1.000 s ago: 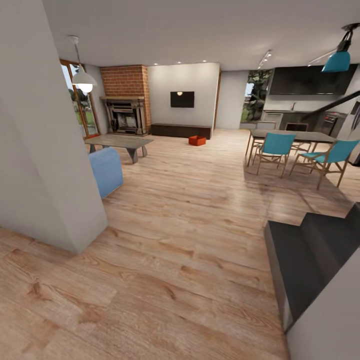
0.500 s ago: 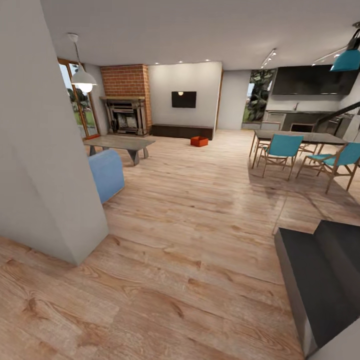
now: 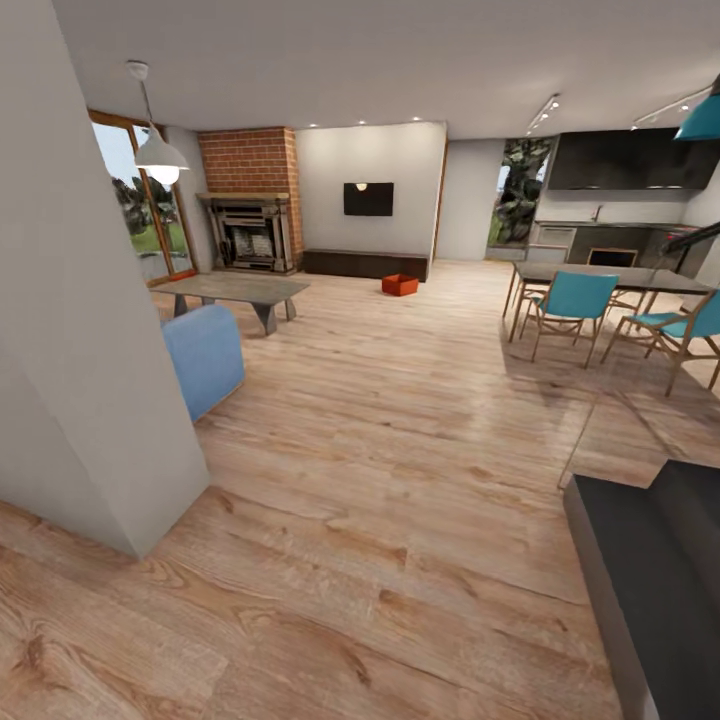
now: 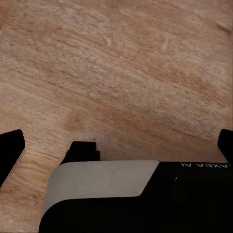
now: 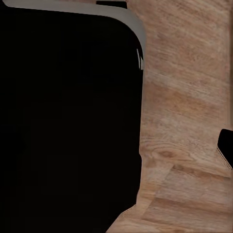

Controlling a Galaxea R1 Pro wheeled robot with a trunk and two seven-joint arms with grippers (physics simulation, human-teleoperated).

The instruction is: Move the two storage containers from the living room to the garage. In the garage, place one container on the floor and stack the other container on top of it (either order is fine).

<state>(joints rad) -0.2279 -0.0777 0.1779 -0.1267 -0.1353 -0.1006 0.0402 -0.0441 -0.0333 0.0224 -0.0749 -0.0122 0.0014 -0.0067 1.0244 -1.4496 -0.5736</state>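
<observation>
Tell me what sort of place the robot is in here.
It looks like an open-plan home, a living room running into a dining area. A brick fireplace and a wall TV stand at the far end, a dining table with teal chairs is on the right, and light wood planks cover the floor.

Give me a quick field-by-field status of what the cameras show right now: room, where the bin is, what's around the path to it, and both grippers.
room: living room, light wood plank floor
bin: one orange-red storage container on the floor, far ahead, in front of the low dark cabinet under the TV
second bin: cannot tell
left of path: grey wall corner, blue armchair, coffee table
right of path: dining table with teal chairs, dark steps
left gripper: open, above bare wood floor, holding nothing
right gripper: one fingertip visible, state unclear
</observation>
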